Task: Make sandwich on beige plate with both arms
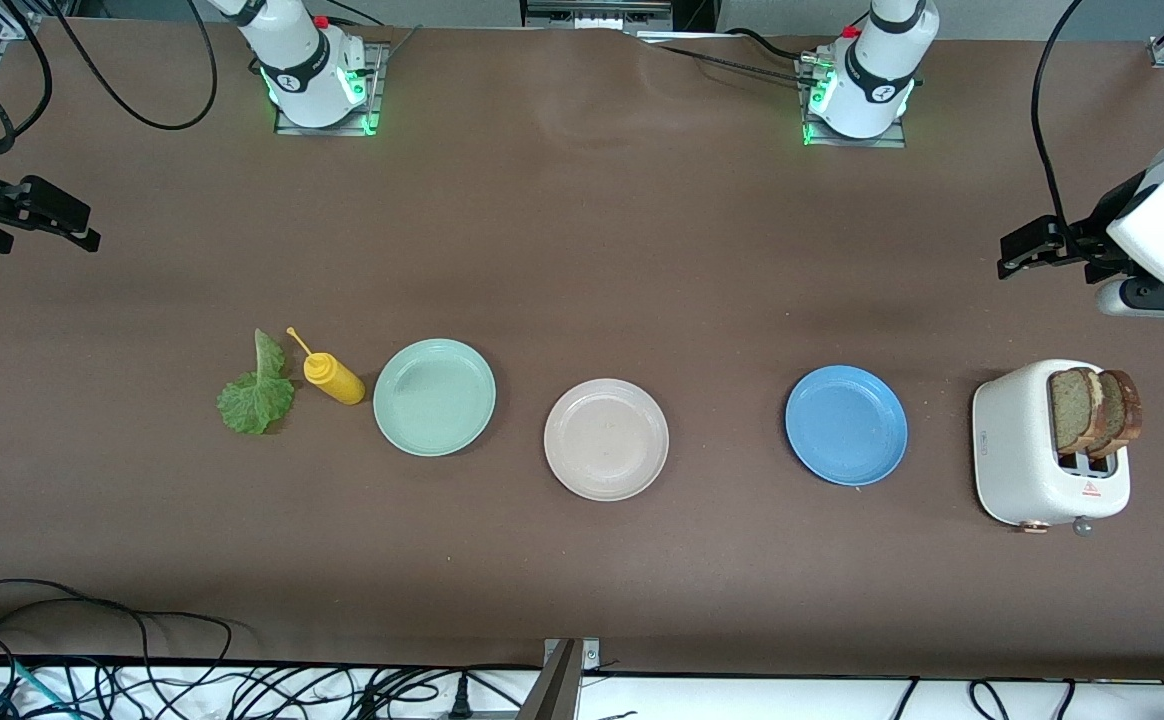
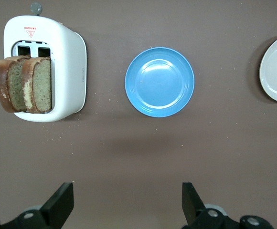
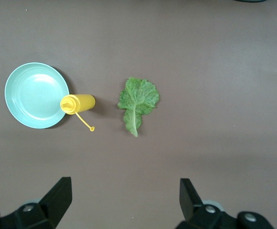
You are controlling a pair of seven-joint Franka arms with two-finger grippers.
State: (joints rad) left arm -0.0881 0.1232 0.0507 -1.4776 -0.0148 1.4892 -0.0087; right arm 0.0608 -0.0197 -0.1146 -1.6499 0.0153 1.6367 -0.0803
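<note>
Both grippers hanging open, holding nothing.
Left gripper (image 2: 126, 205) over table near toaster (image 1: 1027, 450) holding bread (image 1: 1092, 408); right gripper (image 3: 124, 202) near lettuce (image 1: 257, 390); beige plate (image 1: 606, 439) lying bare mid-table.

Glossy blue plate (image 2: 159, 81), matt (speckled) white toaster (image 2: 68, 71)

Brown table (image 1: 582, 250) carries one row of items. From the right arm's end: lettuce leaf (image 1: 257, 390), yellow squeeze bottle (image 1: 333, 379) lying flat, mint green plate (image 1: 434, 397), beige plate (image 1: 606, 438), blue plate (image 1: 846, 424), white toaster (image 1: 1027, 450). Seen from the beige plate, mint plate sits at 10 o'clock.
</note>
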